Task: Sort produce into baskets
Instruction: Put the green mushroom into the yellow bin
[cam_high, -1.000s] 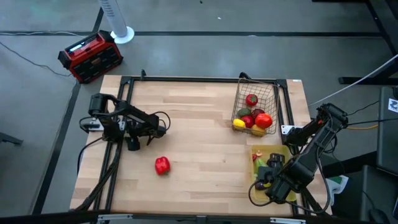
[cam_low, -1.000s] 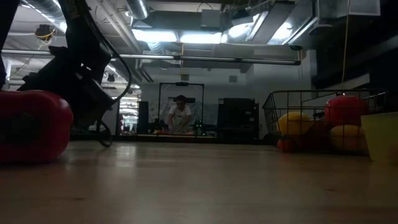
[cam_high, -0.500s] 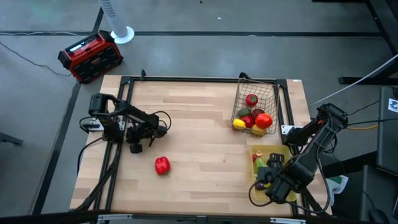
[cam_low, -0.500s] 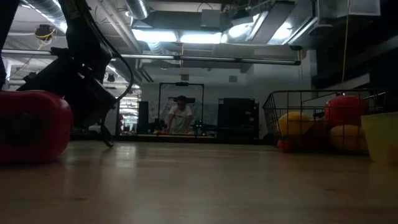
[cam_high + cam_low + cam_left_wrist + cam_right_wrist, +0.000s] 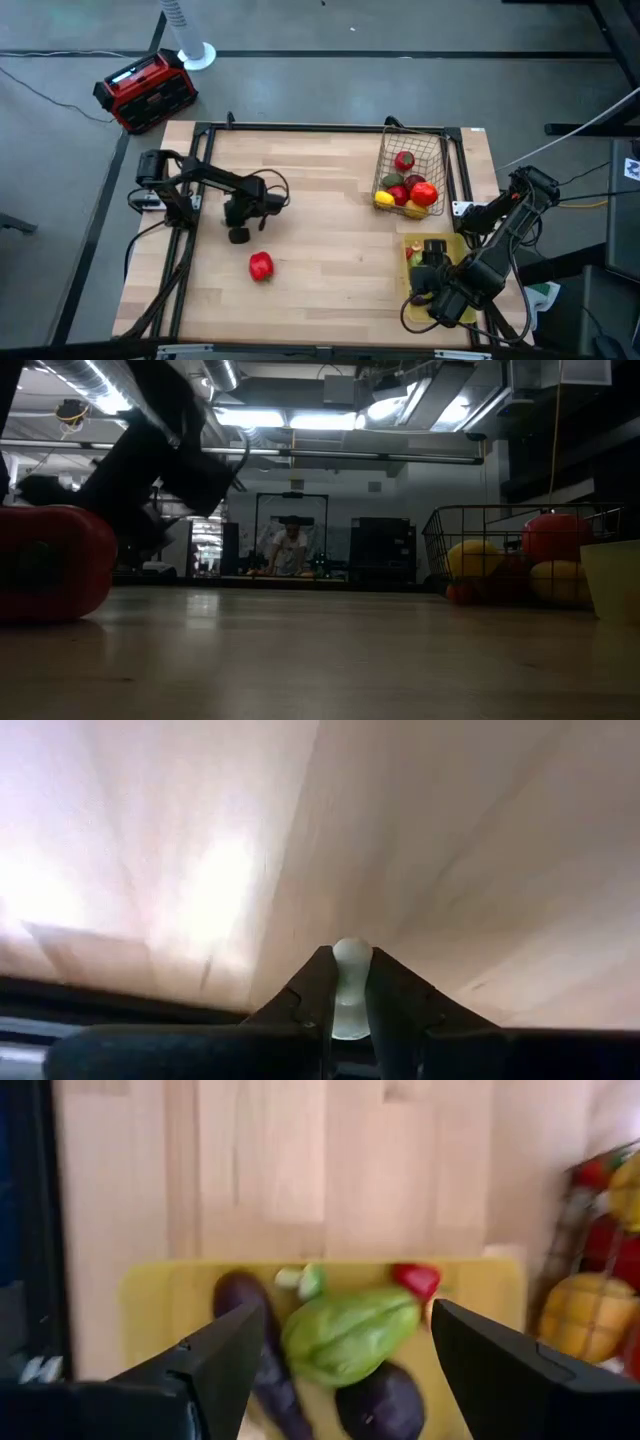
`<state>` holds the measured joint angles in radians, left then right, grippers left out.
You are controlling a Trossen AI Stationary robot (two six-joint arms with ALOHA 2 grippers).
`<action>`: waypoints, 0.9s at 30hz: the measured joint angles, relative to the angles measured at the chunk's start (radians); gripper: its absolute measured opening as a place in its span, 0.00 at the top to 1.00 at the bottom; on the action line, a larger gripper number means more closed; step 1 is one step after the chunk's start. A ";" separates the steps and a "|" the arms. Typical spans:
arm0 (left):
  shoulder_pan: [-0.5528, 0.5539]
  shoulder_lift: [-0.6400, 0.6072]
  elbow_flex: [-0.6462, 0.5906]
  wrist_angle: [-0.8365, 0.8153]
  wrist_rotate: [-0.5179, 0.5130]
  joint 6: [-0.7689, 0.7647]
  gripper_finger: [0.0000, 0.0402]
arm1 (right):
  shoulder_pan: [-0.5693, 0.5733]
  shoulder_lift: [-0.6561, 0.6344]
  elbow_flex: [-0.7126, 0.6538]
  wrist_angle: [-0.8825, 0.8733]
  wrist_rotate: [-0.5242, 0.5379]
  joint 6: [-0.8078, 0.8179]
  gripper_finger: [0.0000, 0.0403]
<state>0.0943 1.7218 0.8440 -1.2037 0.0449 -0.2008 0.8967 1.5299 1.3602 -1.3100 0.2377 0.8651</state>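
Observation:
My left gripper (image 5: 238, 236) hangs over the left part of the wooden table (image 5: 320, 240), shut on a small white thing with a rounded end (image 5: 351, 960). What it is I cannot tell. A red pepper (image 5: 261, 265) lies on the table nearer the front edge, close to the low camera (image 5: 50, 565). The dark wire basket (image 5: 432, 150) at the far right holds red and yellow produce. My right gripper (image 5: 432, 270) stands open above the yellow tray (image 5: 150, 1295), where a green piece (image 5: 345, 1335) and dark purple pieces lie. My left gripper pinches the small white thing between its two fingers. Only its rounded end (image 5: 351, 956) shows past the fingertips (image 5: 318, 982). The fingers slant steeply down toward the table. Whether the thing is clear of the table I cannot tell.
A red-and-black box (image 5: 145, 90) and a white fan base (image 5: 196, 55) stand on the floor beyond the far left corner. The table's middle is bare wood. Far behind the table a person (image 5: 290, 548) shows in the low view.
My left gripper has shut, then moved toward the table's right edge, tipping less steeply. The red pepper has stayed where it was. My right gripper has rolled a little above the tray without leaving its place.

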 joint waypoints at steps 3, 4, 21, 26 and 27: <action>0.000 -0.033 0.078 0.000 0.000 -0.010 0.90 | 0.000 0.000 0.000 0.000 0.067 -0.020 0.29; 0.000 -0.041 0.106 -0.001 0.000 -0.020 0.90 | 0.000 0.000 0.000 0.000 0.096 -0.031 0.29; -0.036 -0.080 0.352 0.834 0.062 -0.324 0.88 | -0.009 0.000 0.000 0.042 0.646 -0.085 0.29; -0.070 -0.080 0.352 1.104 0.075 -0.332 0.85 | -0.062 0.000 0.000 0.119 0.720 -0.209 0.29; -0.079 -0.080 0.352 1.143 0.075 -0.332 0.85 | -0.079 0.000 0.000 0.142 0.727 -0.243 0.29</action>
<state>0.0156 1.6417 1.1960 -0.0607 0.1197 -0.5327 0.8180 1.5295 1.3602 -1.1679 0.9647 0.6217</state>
